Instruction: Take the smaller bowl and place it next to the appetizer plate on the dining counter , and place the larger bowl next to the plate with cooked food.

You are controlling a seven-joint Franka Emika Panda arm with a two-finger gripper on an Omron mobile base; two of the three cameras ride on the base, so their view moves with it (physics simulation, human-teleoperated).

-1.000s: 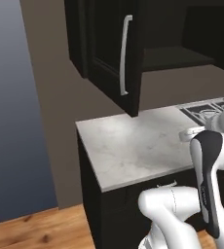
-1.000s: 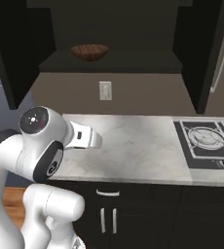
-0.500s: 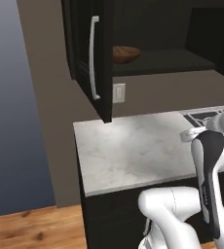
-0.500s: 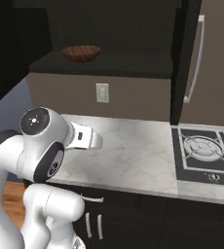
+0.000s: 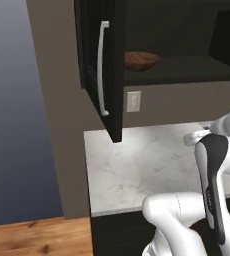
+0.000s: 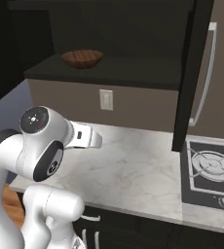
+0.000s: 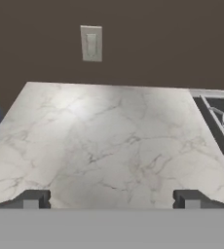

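The smaller bowl point(image 5: 141, 60) point(image 6: 82, 58), shallow and of reddish-brown wood, rests on the lower shelf of an open dark wall cabinet, above the marble worktop. My gripper point(image 7: 111, 199) is open, its two dark fingertips wide apart with nothing between them. It hangs low over the worktop point(image 7: 109, 136) and faces the wall, well below the bowl's shelf. The arm's white hand point(image 6: 84, 136) reaches out over the worktop's left part. The larger bowl, the appetizer plate, the plate with cooked food and the dining counter are out of view.
An open black cabinet door point(image 5: 103, 70) point(image 6: 192, 73) with a long steel handle juts out over the worktop point(image 5: 137, 165). A wall switch point(image 6: 106, 99) point(image 7: 91, 44) sits under the shelf. A gas hob point(image 6: 211, 170) point(image 7: 221, 121) lies at the right. Wooden floor point(image 5: 37, 237) lies left.
The whole picture has shifted in both base views, so the base has driven; the cabinet and worktop now loom larger. The bowl has come into the left base view. The gripper stays open.
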